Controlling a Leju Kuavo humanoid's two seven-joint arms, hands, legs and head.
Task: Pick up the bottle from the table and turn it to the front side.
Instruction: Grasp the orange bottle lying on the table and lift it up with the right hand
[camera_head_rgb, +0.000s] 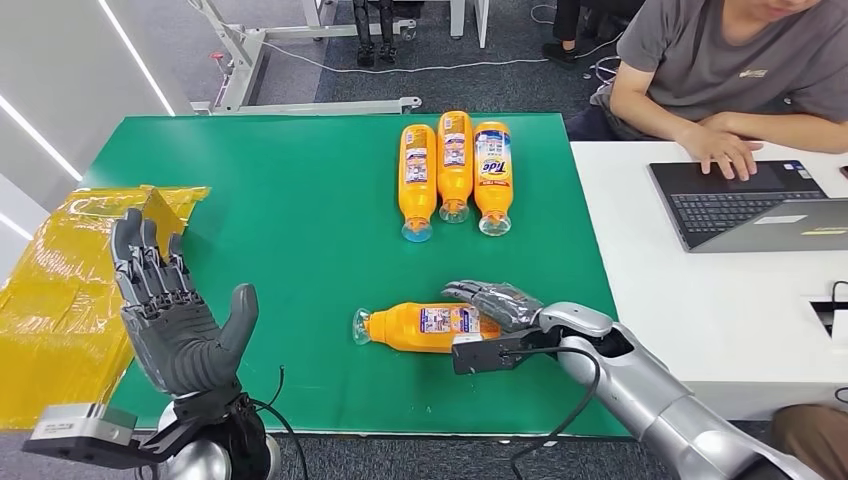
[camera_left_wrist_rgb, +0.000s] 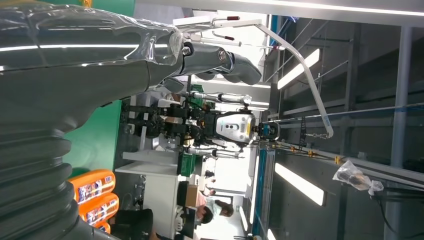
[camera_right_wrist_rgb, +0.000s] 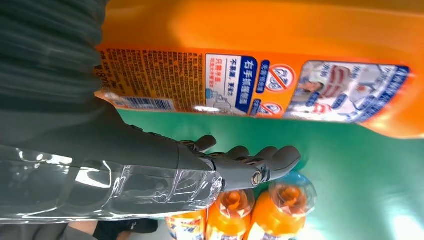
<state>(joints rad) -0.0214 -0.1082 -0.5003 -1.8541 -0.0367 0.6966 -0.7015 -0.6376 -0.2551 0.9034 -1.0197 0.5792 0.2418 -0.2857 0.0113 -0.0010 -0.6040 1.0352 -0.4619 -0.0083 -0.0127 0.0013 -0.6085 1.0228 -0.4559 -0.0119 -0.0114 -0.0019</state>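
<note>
I have the right hand (camera_head_rgb: 495, 305) draped over the base of the bottle (camera_head_rgb: 420, 326) lying back-label-up at five o'clock on the table (camera_head_rgb: 290, 200), fingers not yet clamped, lift and turn remaining.

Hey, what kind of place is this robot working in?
Probably a robotics lab or test workshop: another humanoid robot hangs from a frame, a person works at a laptop, and orange bottles lie on a green table.

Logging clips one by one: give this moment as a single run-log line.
right hand: over lying bottle, grasp unclear | label: back side up | left hand: raised, open | row of three bottles: untouched
</note>
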